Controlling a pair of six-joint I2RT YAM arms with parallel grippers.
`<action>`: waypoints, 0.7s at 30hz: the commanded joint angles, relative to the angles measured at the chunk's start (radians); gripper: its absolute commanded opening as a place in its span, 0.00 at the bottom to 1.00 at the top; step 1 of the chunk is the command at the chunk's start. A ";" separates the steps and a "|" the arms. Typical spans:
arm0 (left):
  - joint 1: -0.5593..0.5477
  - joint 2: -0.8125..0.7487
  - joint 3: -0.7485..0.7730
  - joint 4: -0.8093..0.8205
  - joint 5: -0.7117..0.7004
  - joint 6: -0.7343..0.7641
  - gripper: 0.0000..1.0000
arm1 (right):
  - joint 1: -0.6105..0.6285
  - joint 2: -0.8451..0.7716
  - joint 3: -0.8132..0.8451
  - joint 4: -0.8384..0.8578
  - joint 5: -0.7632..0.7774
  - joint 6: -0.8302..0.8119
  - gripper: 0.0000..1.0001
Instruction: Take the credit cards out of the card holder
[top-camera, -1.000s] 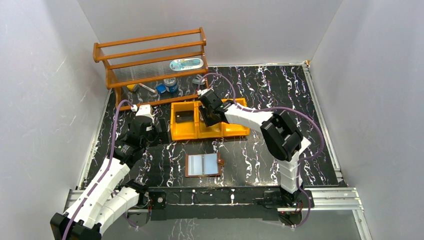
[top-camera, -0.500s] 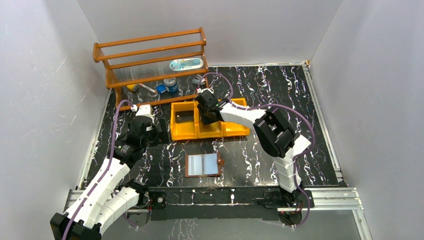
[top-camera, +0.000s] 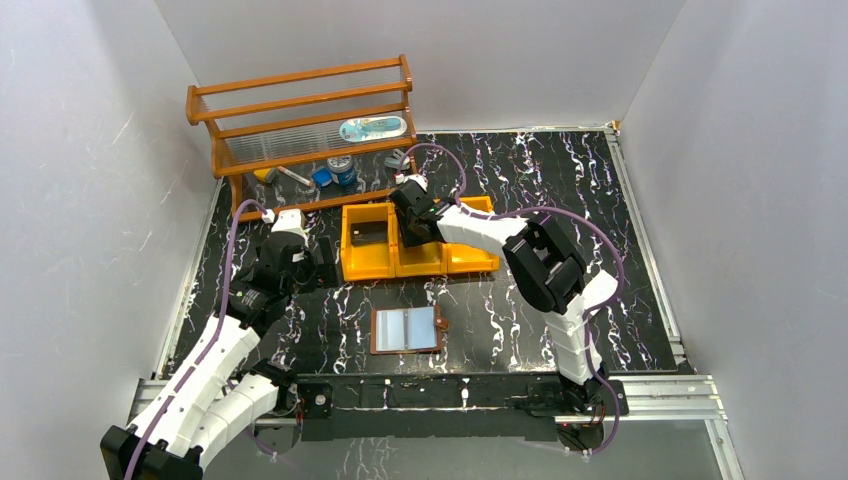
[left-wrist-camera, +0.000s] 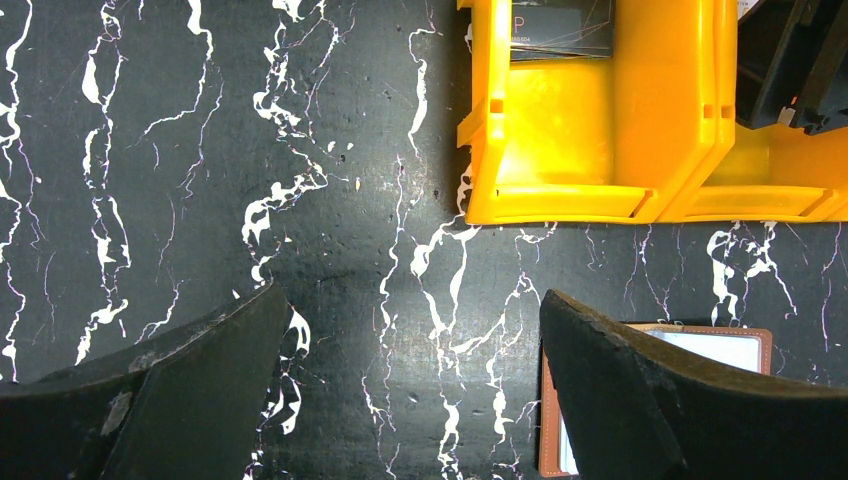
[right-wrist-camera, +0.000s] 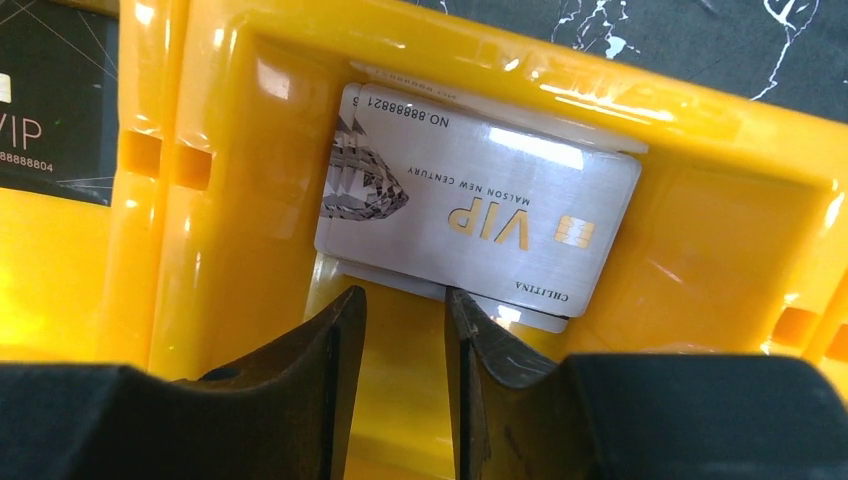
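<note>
Partly cropped card holder (left-wrist-camera: 730, 345) behind left fingers (left-wrist-camera: 650, 400), stacked credit cards (right-wrist-camera: 480, 215) overlapping.

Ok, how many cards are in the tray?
3 in the tray: a black card in its left compartment, a silver card in the middle one, a pale card edging out beneath it. Others may be hidden.

Black, white-veined table (top-camera: 560, 180) enclosed by plain pale walls (top-camera: 500, 60), wooden rack (top-camera: 300, 130) at back left.

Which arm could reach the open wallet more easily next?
Probably left: the left gripper is open, empty, with the wallet beside it; the right gripper is over the orange tray.
</note>
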 joint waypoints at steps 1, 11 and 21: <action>0.003 -0.006 0.022 -0.014 -0.015 0.011 0.98 | -0.006 -0.003 0.060 0.038 0.018 0.020 0.44; 0.003 -0.010 0.022 -0.015 -0.019 0.009 0.98 | -0.006 -0.187 -0.060 0.044 -0.035 0.037 0.56; 0.003 -0.022 0.025 -0.021 -0.033 0.005 0.98 | -0.005 -0.488 -0.287 0.138 -0.115 0.102 0.98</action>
